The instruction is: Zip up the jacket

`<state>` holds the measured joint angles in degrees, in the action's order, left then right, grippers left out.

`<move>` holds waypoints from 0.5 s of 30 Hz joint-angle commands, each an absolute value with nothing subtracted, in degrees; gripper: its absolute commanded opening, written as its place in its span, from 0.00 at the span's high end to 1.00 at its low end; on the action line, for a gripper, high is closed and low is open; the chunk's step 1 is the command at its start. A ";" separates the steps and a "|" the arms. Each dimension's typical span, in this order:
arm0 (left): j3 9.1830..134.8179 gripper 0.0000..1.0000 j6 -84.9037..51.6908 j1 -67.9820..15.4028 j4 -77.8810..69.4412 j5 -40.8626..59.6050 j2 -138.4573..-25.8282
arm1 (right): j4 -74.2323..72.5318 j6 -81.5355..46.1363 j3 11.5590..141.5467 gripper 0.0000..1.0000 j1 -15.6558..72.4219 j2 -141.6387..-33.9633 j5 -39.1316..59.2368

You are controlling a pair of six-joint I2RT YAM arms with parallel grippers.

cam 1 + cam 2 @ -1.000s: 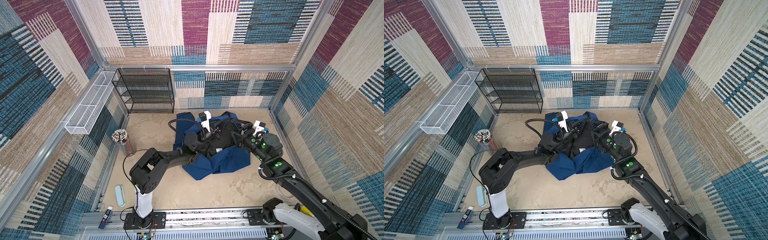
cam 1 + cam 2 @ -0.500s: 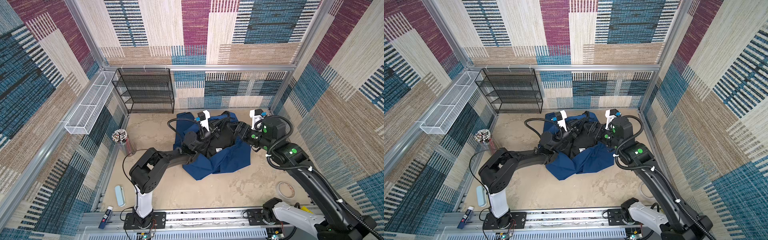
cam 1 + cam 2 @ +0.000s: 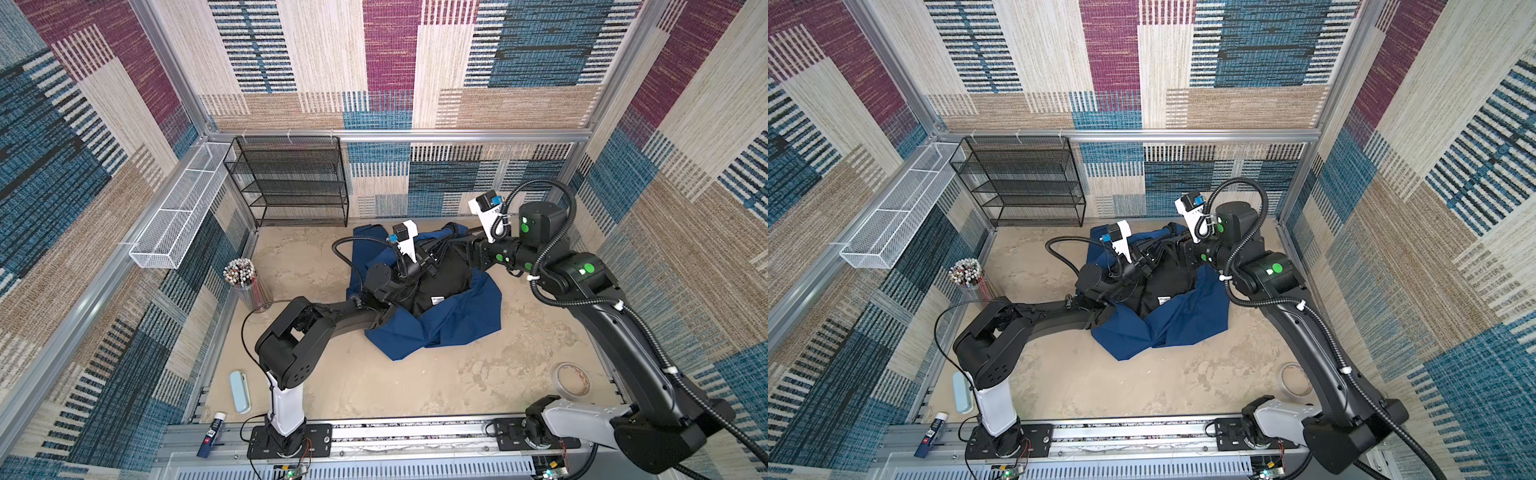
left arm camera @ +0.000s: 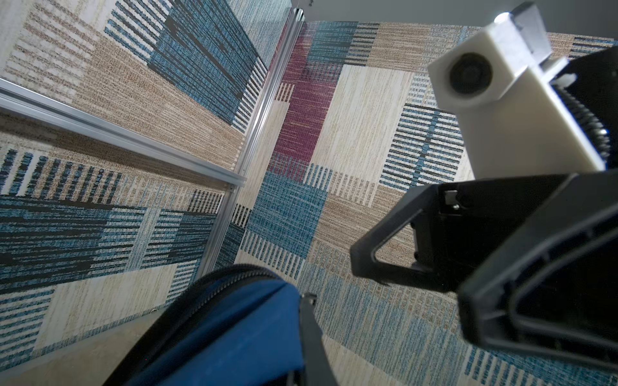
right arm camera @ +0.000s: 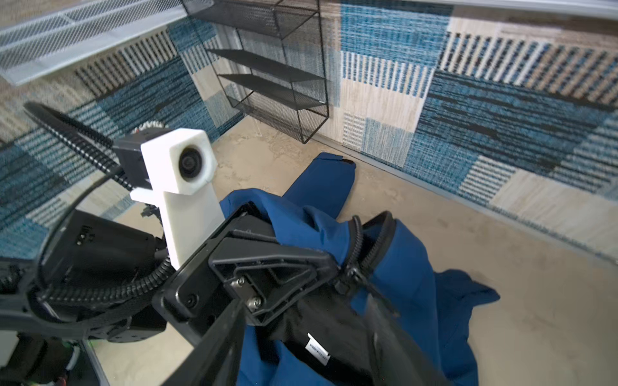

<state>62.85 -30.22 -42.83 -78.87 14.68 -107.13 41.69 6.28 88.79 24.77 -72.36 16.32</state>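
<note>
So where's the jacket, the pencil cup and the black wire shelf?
jacket (image 3: pixel 457 316): in a top view, on its blue fabric.
pencil cup (image 3: pixel 254 293): in a top view, on its clear wall.
black wire shelf (image 3: pixel 299 190): in a top view, on a middle mesh tier.

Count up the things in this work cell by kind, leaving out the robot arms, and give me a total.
jacket: 1
black mesh shelf rack: 1
white wire basket: 1
cup of pencils: 1
tape roll: 1
pale blue case: 1
dark blue tube: 1
total: 7
</note>
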 commanded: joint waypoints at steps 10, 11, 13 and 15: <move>59.31 1.00 -31.29 -41.60 -80.62 13.84 -104.14 | 50.61 24.86 99.29 0.54 21.89 -78.12 24.83; 59.09 1.00 -31.20 -41.53 -80.60 13.95 -103.92 | 51.97 25.61 99.79 0.54 21.88 -78.94 23.70; 58.71 1.00 -31.18 -41.48 -80.60 13.93 -103.48 | 53.64 27.04 100.40 0.56 21.88 -80.07 21.02; 58.31 1.00 -31.20 -41.36 -80.60 13.86 -103.26 | 53.70 27.66 100.73 0.58 21.94 -80.24 20.09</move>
